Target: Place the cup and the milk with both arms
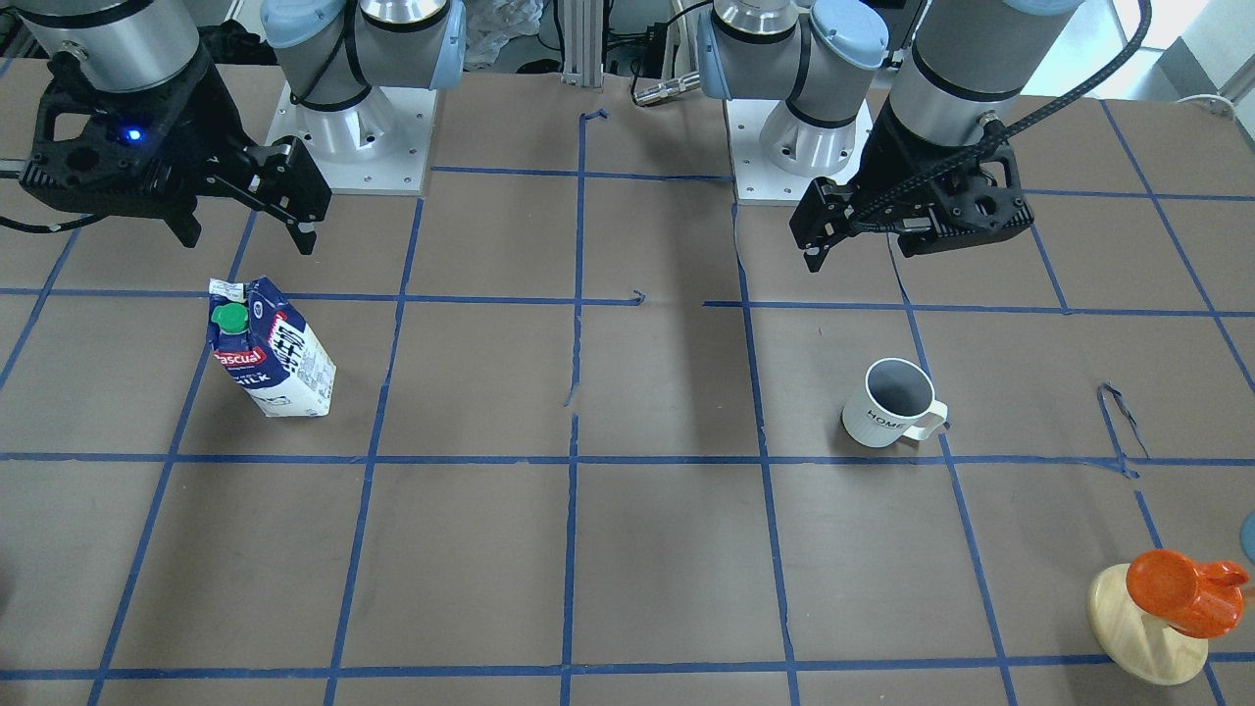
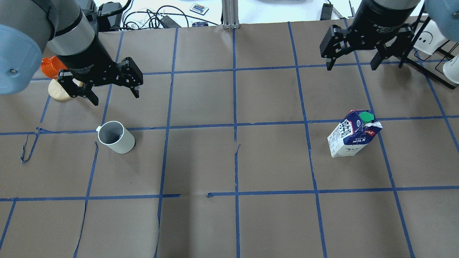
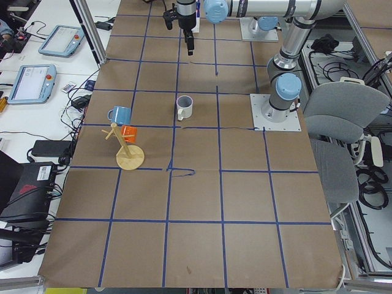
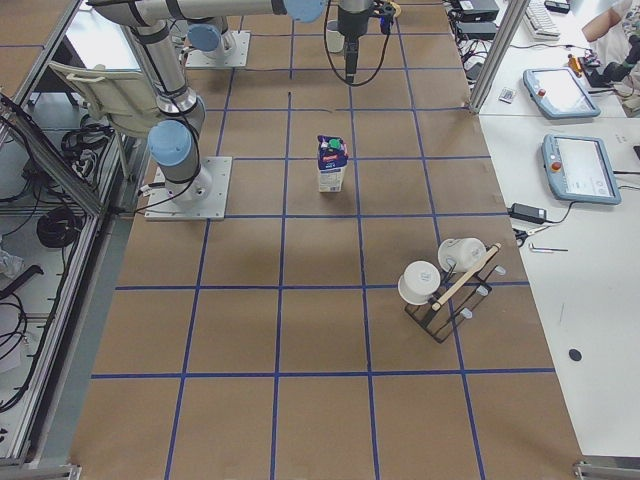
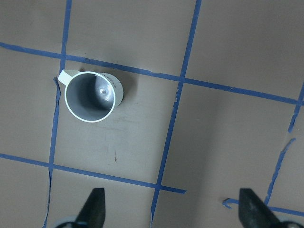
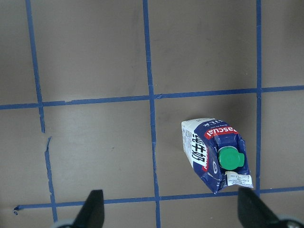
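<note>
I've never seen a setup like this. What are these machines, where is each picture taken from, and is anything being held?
These are two robot arms mounted on a table. Four pictures come from fixed cameras: behind the robot, facing it, and at either table end. Two come from cameras on the wrists, looking straight down. The left arm's fingers hang open near a white cup; the right arm's fingers hang open near a milk carton. Both stand upright and untouched. Nothing is held.

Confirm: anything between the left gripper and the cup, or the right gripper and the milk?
Nothing visible: only table surface lies between the left gripper and the cup, and between the right gripper and the milk.
</note>
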Robot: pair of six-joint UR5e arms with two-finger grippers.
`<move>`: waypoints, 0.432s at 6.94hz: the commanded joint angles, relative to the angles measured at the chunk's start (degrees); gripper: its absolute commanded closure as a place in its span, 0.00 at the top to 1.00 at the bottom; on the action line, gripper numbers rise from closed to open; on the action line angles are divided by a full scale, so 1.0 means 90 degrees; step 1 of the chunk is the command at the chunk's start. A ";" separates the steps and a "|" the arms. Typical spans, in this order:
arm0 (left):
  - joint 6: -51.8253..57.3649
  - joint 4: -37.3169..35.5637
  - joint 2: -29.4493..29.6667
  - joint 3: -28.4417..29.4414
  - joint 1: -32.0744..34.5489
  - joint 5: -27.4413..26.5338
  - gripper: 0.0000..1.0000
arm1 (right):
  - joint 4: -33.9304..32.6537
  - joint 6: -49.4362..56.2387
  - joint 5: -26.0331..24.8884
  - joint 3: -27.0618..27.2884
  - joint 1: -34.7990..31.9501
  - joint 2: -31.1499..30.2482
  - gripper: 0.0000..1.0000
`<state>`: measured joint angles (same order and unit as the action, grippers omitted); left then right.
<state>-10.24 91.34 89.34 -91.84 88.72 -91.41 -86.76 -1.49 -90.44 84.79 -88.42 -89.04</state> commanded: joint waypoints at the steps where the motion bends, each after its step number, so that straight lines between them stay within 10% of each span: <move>1: 0.0691 -0.0108 -0.0005 0.0009 -0.0005 0.0000 1.00 | 0.0001 -0.0010 -0.0010 0.0003 0.0000 0.0001 1.00; 3: 0.0757 -0.0275 0.0004 0.0009 -0.0005 0.0068 1.00 | -0.0008 0.0009 -0.0020 0.0003 0.0000 -0.0009 1.00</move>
<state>-4.27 89.66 89.33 -91.77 88.68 -91.18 -86.81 -1.45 -90.57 84.81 -88.42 -89.05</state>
